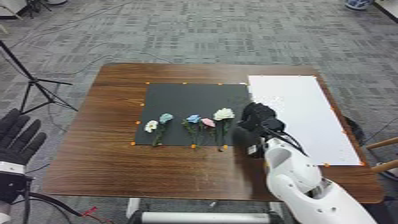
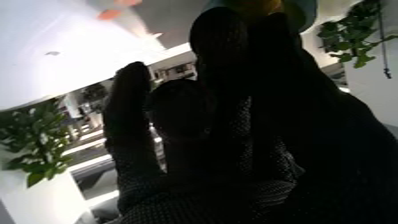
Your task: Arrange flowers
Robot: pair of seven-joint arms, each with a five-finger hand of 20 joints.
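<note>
Along the seam between the black mat (image 1: 178, 100) and the white sheet (image 1: 298, 110) is the right hand (image 1: 259, 117), just beside the flowers. Whether it grips anything I cannot tell; in the right wrist view a yellow patch (image 2: 262, 6) by the glove is too unclear to name.

On the mat, near its edge closest to the robot, lie the small white flower (image 1: 151, 126) and a blue flower (image 1: 166, 118), then apart from them a second blue flower (image 1: 194, 119), a pink flower (image 1: 209, 122) and a large white flower (image 1: 224, 114). Their blooms point away from the robot and their stems toward it, probably so each stem can be picked up from the near side. The dark mat likely makes pale petals easier to pick out.

The left hand (image 1: 18, 140) is off the counter (image 1: 133, 170), its fingers straight and apart, perhaps to leave the right arm room. Arranging seems at an early stage; the next pick calls for a light grip, since thin stems could slip or tangle.
</note>
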